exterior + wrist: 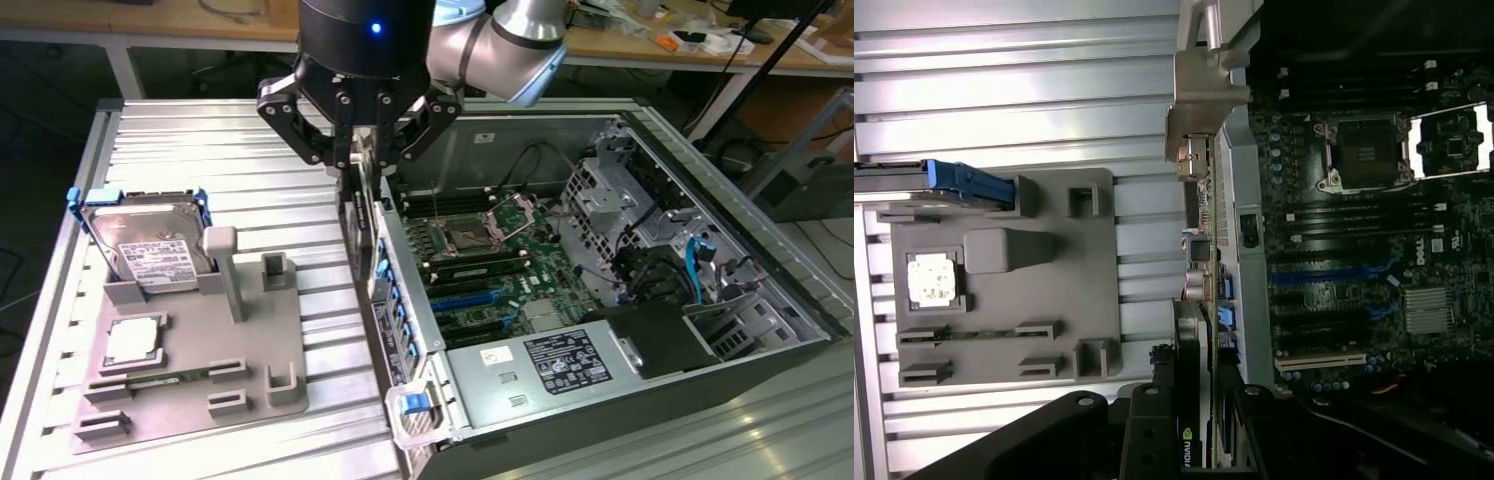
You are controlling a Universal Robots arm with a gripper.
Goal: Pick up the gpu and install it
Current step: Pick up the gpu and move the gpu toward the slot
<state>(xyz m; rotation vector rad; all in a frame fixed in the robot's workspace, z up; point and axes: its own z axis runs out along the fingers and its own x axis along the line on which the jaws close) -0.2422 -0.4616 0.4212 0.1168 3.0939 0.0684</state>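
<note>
Graphics card (355, 215): gripped edge-on in end effector (360, 160), above computer case (747, 330) wall. Best kept upright, with its bracket squared to the rear and its edge over the blue slot (461, 298).

Count: 1 computer case (641, 420), 1 graphics card (1190, 360), 1 hard drive (150, 245), 1 processor chip (134, 342), 1 memory stick (160, 381), 1 tray (260, 340).

The arm (514, 40) is silver-grey metal with rounded joint housings. Its wrist is a glossy black cylinder with a small blue light (375, 27). The hand (363, 158) is black, built of jointed links with round silver pivot pins. Its fingers (1069, 425) are matt black, with bolt heads showing.
</note>
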